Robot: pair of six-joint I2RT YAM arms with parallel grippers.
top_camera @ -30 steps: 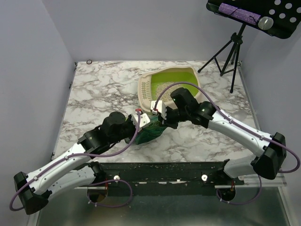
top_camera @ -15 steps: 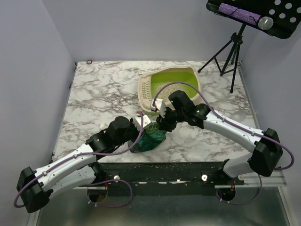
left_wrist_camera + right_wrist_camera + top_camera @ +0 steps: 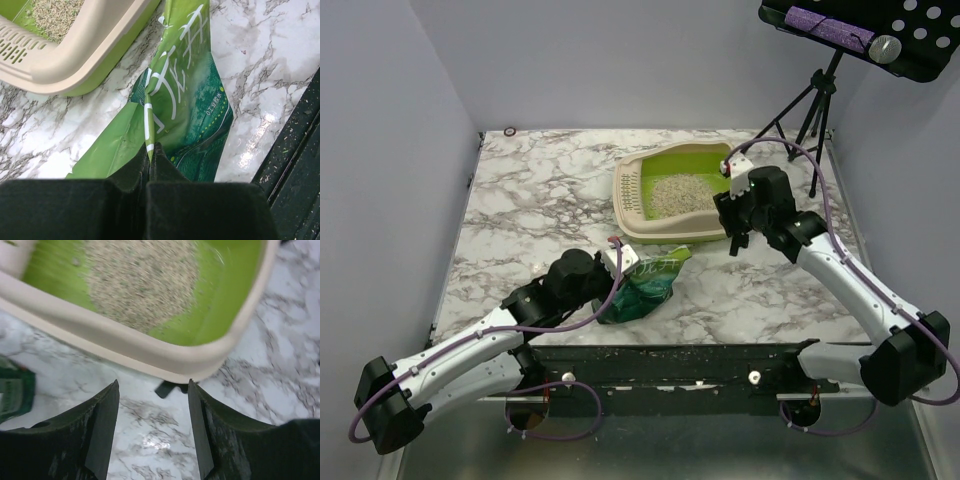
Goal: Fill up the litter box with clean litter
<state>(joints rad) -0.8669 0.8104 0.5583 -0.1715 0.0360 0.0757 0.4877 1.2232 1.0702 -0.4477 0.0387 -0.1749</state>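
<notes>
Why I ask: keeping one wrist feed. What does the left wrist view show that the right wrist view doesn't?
Left wrist only: the left gripper shut on a fold of the green bag, and the litter box's slotted end. Right wrist only: the right gripper open, empty, above the table. Both: litter box, litter, marble table, some of the bag.

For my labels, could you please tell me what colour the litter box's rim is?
The litter box rim is beige; the left wrist view shows it best.

Litter in litter box, bag before it
</notes>
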